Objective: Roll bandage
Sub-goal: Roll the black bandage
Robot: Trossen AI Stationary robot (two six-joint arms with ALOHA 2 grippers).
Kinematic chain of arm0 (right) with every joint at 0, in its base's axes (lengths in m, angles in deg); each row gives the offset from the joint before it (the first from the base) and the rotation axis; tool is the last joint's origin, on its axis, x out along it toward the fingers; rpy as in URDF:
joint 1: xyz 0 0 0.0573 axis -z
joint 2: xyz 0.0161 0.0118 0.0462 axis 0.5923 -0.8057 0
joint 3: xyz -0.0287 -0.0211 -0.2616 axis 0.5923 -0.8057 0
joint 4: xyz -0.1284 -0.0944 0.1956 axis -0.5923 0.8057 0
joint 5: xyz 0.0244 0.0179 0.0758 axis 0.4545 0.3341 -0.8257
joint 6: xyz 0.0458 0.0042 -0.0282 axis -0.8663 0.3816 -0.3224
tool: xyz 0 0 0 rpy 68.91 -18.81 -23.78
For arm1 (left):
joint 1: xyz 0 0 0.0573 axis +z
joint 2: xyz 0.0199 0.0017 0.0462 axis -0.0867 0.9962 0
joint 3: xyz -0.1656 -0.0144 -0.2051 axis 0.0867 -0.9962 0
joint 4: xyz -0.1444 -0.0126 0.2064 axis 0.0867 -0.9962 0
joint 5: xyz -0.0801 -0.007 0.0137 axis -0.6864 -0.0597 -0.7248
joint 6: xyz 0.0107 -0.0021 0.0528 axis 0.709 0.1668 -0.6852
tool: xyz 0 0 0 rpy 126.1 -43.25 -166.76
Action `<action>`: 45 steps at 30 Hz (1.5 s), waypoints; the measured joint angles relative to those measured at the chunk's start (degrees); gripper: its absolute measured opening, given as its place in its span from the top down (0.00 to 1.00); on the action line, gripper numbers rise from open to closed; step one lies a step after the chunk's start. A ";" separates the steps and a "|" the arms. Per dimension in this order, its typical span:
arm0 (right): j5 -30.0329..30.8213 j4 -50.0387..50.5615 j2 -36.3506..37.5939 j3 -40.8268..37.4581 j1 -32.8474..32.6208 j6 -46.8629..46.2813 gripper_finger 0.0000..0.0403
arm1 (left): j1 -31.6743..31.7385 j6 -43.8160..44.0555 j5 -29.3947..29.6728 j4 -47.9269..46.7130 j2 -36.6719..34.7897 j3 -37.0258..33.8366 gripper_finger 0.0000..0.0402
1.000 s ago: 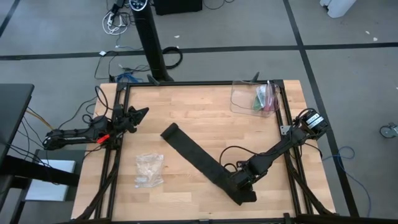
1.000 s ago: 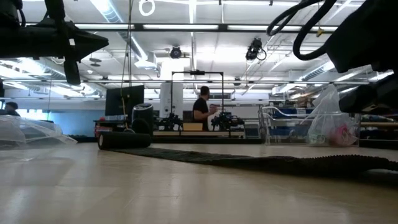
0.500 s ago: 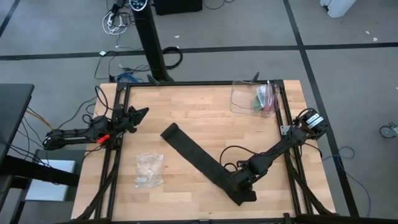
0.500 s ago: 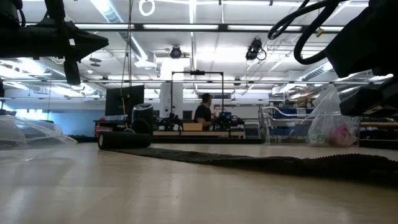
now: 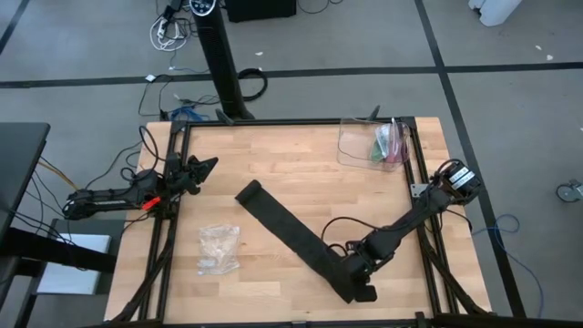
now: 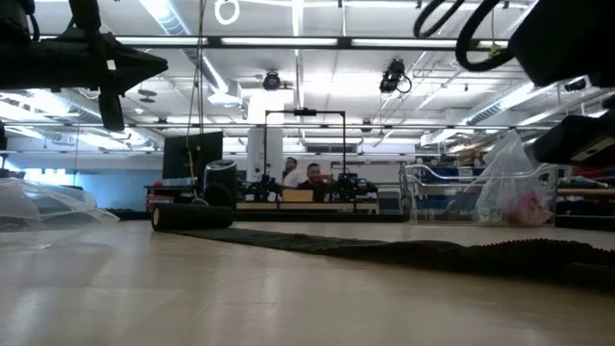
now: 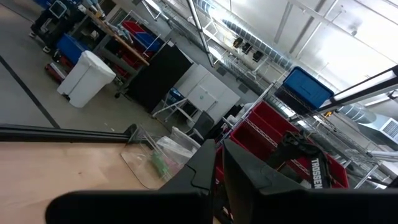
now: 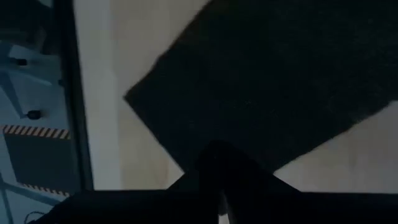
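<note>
Right gripper [image 5: 357,271] low at about 5 o'clock on the table, fingers closed tight on the near end of the bandage [image 5: 290,234]; the right wrist view shows dark fabric right at the fingertips, so likely pinching the edge, though a real hold can't be confirmed. Bandage lies flat but for a small roll at the far end, running diagonally from centre toward 5 o'clock, far end near the middle of the table.

Step in hand, as I judge it: handle the loose tail at this end. To do it well: keep the pinch on the very edge, don't drag the whole strip sideways, keep the roll tight.

Left gripper [image 5: 202,167] waits at 9 o'clock, raised, fingers nearly together, holding nothing.

Wooden table [image 5: 291,155] with black frame. Small clear bag [image 5: 219,248] at 7 o'clock, clear container [image 5: 373,143] with coloured items at 1 o'clock. Workshop beyond: shelving, ceiling lights, people [image 6: 306,176] at far benches.
</note>
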 joint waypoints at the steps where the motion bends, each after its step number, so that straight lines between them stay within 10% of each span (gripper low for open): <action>1: 0.00 0.06 0.00 0.44 -0.10 -0.54 0.98 | 0.00 -0.02 0.00 0.00 0.01 0.00 0.91; 17: 3.08 1.90 0.00 0.55 -0.32 -2.78 0.77 | 0.00 0.03 0.00 -1.55 -0.01 0.00 0.91; 45: 3.08 -2.04 0.02 -2.66 0.31 0.35 0.80 | 0.00 0.18 0.00 -1.88 -0.01 0.02 0.91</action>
